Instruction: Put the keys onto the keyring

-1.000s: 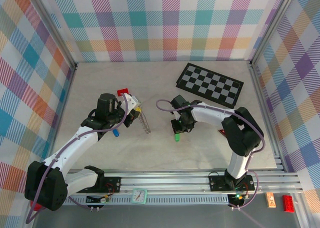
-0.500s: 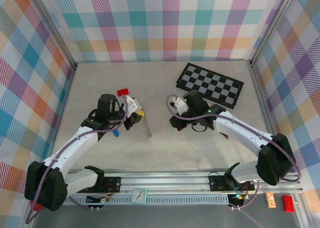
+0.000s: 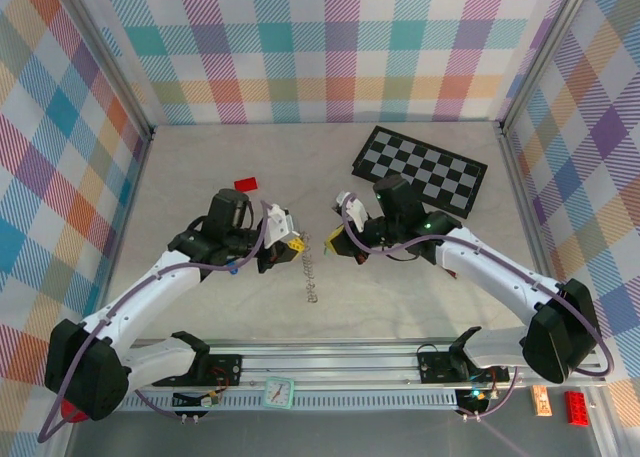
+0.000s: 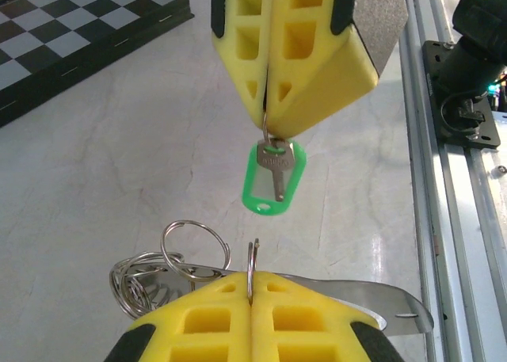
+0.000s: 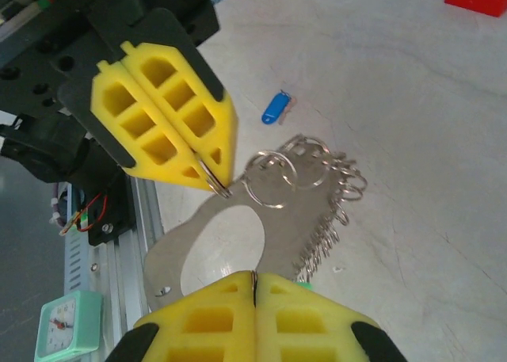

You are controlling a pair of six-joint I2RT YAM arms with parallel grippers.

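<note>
Yellow-foam left pincer (image 4: pixel 252 279) pinches shut on a wire loop of the flat, silvery keyring (image 5: pixel 279 237). The right pincer (image 4: pixel 269 131), clamped tight, dangles the green key (image 4: pixel 274 180). The blue key (image 5: pixel 276 107) lies on the table (image 5: pixel 412 140).

Top camera looked steeply down from high behind left gripper (image 3: pixel 296 244) and right gripper (image 3: pixel 336 242), distant, each wrist camera peered close over its own jaws toward the opposite gripper straight ahead, all three shared the gap between them
</note>
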